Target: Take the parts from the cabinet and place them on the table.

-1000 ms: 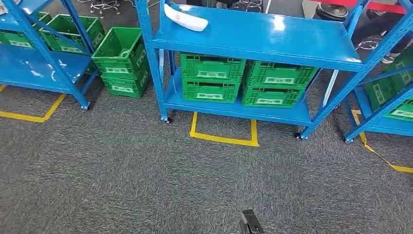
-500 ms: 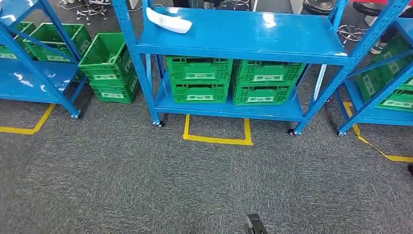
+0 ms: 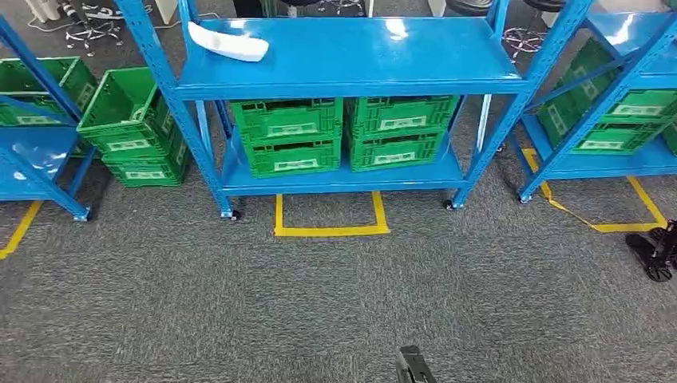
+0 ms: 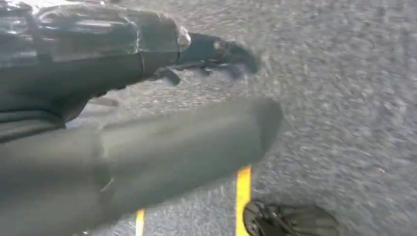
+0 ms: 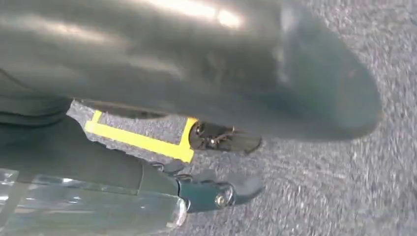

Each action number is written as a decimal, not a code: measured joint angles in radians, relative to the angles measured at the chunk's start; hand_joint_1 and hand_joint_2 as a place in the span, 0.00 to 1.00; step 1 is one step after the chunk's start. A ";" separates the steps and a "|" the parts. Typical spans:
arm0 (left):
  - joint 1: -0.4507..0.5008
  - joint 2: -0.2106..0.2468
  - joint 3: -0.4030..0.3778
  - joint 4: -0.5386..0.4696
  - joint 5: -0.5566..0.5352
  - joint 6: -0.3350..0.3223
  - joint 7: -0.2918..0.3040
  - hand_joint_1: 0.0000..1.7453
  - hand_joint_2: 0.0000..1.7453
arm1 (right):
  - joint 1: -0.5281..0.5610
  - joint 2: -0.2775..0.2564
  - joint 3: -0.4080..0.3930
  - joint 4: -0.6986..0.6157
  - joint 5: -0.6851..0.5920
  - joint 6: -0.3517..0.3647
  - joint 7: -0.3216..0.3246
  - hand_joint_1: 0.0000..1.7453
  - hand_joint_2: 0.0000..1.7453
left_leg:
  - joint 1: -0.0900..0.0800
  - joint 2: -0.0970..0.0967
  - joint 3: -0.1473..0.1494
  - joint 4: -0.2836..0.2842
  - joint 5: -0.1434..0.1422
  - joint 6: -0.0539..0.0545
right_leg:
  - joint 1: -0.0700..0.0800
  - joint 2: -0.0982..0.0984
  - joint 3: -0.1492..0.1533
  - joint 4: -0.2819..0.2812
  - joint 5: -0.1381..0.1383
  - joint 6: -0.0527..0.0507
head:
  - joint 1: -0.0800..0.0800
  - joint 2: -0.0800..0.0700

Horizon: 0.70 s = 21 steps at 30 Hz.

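- White part [image 3: 227, 42]: lies at the left end of the top shelf of the blue cabinet [image 3: 351, 56], well apart from both hands and touched by no fingers.
- Green crates [image 3: 343, 132]: four, stacked in pairs on the cabinet's lower shelf; further green crates [image 3: 128, 128] stand on the floor to the left.
- Left hand [image 4: 147, 113]: hangs over the grey carpet [image 3: 319, 303]; fingers [image 4: 216, 51] extended and apart, holding nothing.
- Right hand [image 5: 196, 118]: hangs over the carpet near yellow floor tape [image 5: 142, 140]; fingers [image 5: 231, 191] extended, holding nothing.
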 joint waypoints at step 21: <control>-0.001 0.004 0.000 0.000 0.016 -0.026 0.043 0.00 0.00 | 0.006 0.010 0.022 0.000 0.034 0.002 0.024 0.00 0.00 | 0.010 0.018 0.036 -0.026 -0.011 0.003 | -0.022 -0.029 -0.017 -0.001 0.015 0.025 | 0.015 0.000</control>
